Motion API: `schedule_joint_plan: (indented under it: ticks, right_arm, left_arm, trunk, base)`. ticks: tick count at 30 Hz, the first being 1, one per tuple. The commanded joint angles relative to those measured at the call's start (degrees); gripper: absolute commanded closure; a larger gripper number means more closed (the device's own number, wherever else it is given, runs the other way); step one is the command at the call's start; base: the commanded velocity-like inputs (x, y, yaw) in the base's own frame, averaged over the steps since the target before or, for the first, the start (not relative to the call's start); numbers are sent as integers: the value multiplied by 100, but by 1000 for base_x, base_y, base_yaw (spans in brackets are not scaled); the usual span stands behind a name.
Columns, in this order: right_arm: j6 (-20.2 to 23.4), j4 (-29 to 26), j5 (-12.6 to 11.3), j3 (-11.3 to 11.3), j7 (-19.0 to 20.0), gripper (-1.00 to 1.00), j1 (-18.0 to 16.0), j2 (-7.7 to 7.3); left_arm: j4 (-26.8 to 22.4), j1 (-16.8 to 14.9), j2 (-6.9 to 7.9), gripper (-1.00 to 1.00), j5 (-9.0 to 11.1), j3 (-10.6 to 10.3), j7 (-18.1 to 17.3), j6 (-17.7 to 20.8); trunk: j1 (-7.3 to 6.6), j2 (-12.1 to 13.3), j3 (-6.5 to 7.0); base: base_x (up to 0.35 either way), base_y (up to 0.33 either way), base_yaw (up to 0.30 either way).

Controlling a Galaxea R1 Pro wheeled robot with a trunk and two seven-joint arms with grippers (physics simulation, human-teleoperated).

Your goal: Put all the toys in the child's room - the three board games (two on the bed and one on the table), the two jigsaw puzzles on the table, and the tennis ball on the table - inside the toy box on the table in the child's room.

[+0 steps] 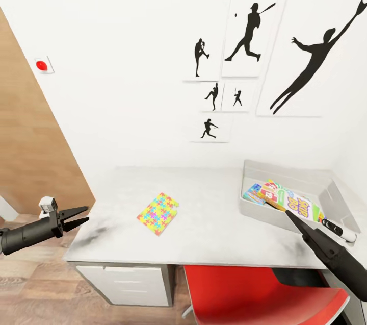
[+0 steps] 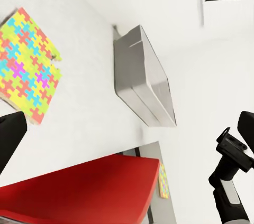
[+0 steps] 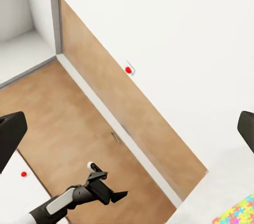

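**A flat puzzle waits on the table**

Nearest to the robot is a red chair [image 1: 265,294], tucked under the table [image 1: 214,243]. The left gripper [image 1: 76,217] hangs off the table's left end, its two fingers spread apart with nothing between them. The right gripper [image 1: 291,217] reaches up near the toy box [image 1: 298,174]. Its fingers are spread wide apart, and I cannot see them holding anything.

On the table, well apart from both grippers, lies the jigsaw puzzle [image 1: 158,213]. It is a thin, bright, flat box. It is probably light and stiff, and maybe a bit slippery on the smooth top. Lying flat, it gives little to grab, so pinching one edge looks best.

Farther back at the right, the toy box already has colourful board games [image 1: 285,201] inside. Behind it all is a white wall with black player pictures [image 1: 250,34].
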Motion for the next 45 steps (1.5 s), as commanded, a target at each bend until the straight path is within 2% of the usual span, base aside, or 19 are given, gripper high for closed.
schedule_joint_plan:
  ticks: [1,8,18,29,45]
  right_arm:
    - [60,1,-7,-3,16,-100,-4,-2]
    - [60,26,-16,-10,19,-100,-3,-17]
    - [53,40,-47,-10,19,-100,-3,-19]
    - [51,42,-64,-10,19,-100,-2,-29]
    - [51,44,-52,-11,19,-100,-3,-30]
  left_arm:
    - [2,-6,1,-100,-5,1,-19,25]
    - [2,-6,19,-100,-5,3,-19,25]
    - [26,3,30,-100,-5,131,-24,25]
    - [33,3,30,-100,-5,149,-19,25]
    - [37,3,31,-100,-5,151,-19,-2]
  trunk:
    - [4,-11,-2]
    - [4,-11,61]
    - [4,-11,155]
    - [4,-11,260]
    - [4,-11,413]
  base:
    - [49,146,95]
    - [71,114,79]
    - [7,104,14]
    - [10,47,1]
    - [116,71,0]
